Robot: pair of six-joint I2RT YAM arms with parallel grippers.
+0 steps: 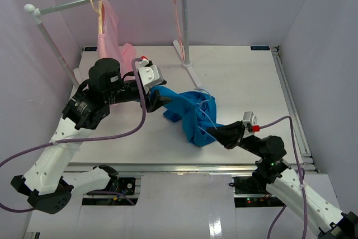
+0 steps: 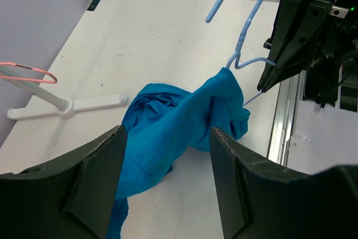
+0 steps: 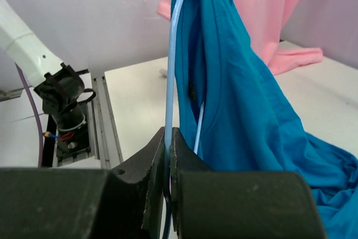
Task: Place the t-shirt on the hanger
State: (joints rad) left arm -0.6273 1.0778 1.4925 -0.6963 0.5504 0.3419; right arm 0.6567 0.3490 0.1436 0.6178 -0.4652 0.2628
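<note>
**Mid-dressing: shirt bunched at hanger neck, not yet seated**

Tabletop (image 1: 246,82) carries the work, w/ a clothes rail at the back and a pink garment (image 1: 109,32) hanging off it.

T-shirt (image 1: 193,113) is strung mid-tabletop between the two arms. It's crumpled, part raised, the rest pooled on the surface.

Left claw (image 1: 158,98): jaws wide apart, cloth running between them and nothing pinched.

Right claw (image 3: 169,138): closed tight on the hanger (image 3: 169,71) wire, w/ the shirt draped right alongside. In the left wrist view the hook and neck poke out above the cloth.

Step, as I read it: working the hanger into the shirt. Can't tell how far inside the shoulders sit.

Next move prob. needs the left claw to close on a hem or collar edge and draw the cloth over the hanger arm, while the right holds the wire steady.
</note>
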